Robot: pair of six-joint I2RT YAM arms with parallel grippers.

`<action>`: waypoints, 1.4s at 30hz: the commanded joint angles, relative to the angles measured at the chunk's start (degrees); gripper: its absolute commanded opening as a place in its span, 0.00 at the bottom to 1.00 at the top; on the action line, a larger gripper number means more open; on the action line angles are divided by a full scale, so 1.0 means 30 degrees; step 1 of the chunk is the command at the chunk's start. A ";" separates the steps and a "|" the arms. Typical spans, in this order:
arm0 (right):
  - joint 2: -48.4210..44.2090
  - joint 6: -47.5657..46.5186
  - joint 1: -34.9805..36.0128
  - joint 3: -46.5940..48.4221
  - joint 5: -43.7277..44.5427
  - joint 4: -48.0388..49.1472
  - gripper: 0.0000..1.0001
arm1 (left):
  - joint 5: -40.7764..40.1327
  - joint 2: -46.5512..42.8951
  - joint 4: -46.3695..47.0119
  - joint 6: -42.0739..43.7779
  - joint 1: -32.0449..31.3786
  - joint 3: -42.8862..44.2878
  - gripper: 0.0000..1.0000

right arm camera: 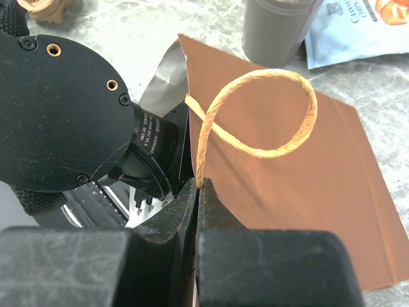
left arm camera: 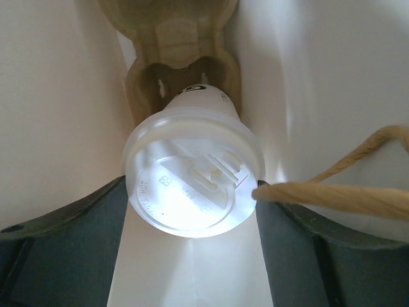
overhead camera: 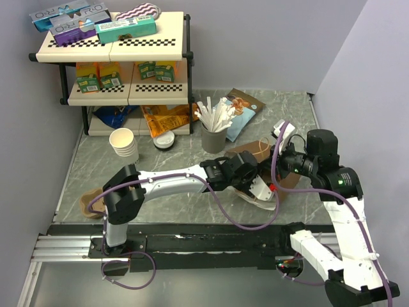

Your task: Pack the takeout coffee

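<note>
**Now: cup inside bag, both pincers engaged**

Surface: grey marbled desk (overhead camera: 96,166), closed in by plain pale lilac walls (overhead camera: 255,38). A three-tier shelf (overhead camera: 108,48) with boxes stands at the back left. The grey straw holder (overhead camera: 214,137) stands near the middle.

The paper bag (right arm camera: 287,166) is brown and lies on the desk right of centre. Its inside is white.

The takeout coffee (left arm camera: 192,166) is inside the bag and hidden in the top view. Its long axis runs along the left arm's reach, with the lid facing back at the wrist camera and the base pointing deeper into the bag. A tan moulded pulp piece (left arm camera: 172,51) sits just beyond the base.

The left pincer (left arm camera: 190,187) grips the cup, one dark finger against each side just under the lid rim.

The right pincer (right arm camera: 198,192) is closed, clamped on the bag's rim at the foot of the twisted paper handle (right arm camera: 312,112), which loops up above the jaws.
</note>
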 commanded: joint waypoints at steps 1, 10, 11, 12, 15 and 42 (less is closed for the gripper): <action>0.0190 0.0753 0.0016 0.0636 -0.0267 -0.0410 0.00 | -0.0285 -0.0179 0.3191 -0.0124 0.0088 0.0318 0.01; -0.0073 0.1133 -0.0101 0.0372 -0.0764 -0.0351 0.00 | 0.0330 -0.0150 0.3779 -0.0680 0.0147 0.0229 0.01; -0.0074 0.1222 -0.0101 0.0343 -0.0969 -0.0292 0.00 | 0.0417 -0.0121 0.3866 -0.0709 0.0147 0.0228 0.01; -0.0103 0.1251 -0.0130 0.0343 -0.1174 -0.0176 0.00 | 0.0679 -0.0092 0.3983 -0.0739 0.0147 0.0199 0.01; -0.0161 0.1398 -0.0248 0.0226 -0.2082 0.0000 0.00 | 0.1293 -0.0062 0.4248 -0.0855 0.0176 0.0111 0.01; -0.1097 0.3042 -0.1478 -0.0505 -0.8530 0.0265 0.00 | 0.2848 -0.3228 0.2491 -0.1853 -0.0292 -0.1794 0.01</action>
